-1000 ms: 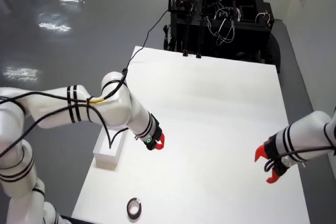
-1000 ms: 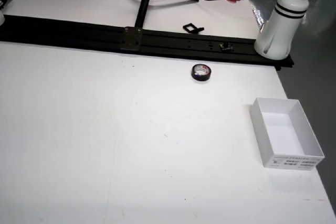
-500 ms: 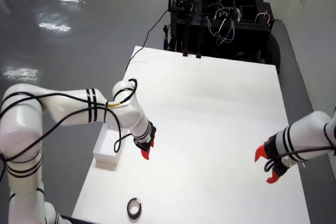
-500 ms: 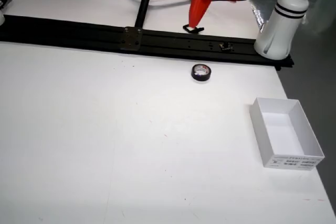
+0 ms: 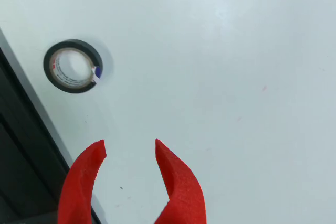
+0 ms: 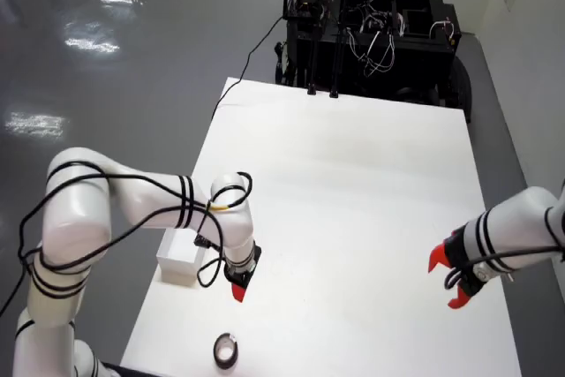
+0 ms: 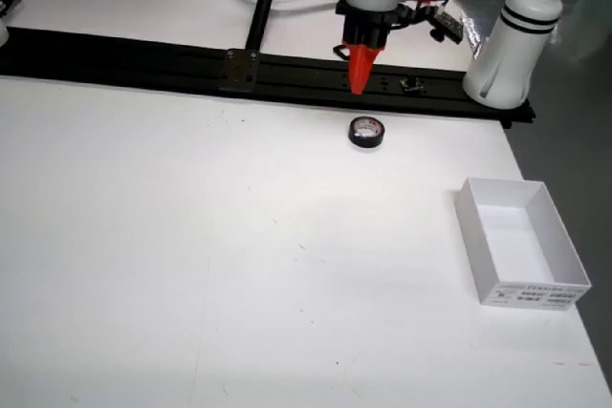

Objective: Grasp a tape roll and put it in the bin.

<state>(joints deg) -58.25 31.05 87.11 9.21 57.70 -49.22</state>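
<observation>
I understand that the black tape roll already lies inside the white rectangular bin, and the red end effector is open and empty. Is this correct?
Not quite. The black tape roll lies on the white table, apart from the white rectangular bin, which looks empty in the front view. The red end effector is indeed open and empty, as the view riding on it shows.

White table (image 7: 191,236) carries tape roll (image 7: 366,132) and bin (image 7: 521,255).

White table (image 6: 353,183): my work surface. Black rail (image 7: 143,59) along its far edge, front view. Black equipment rack (image 6: 375,37) beyond, overhead view.
</observation>
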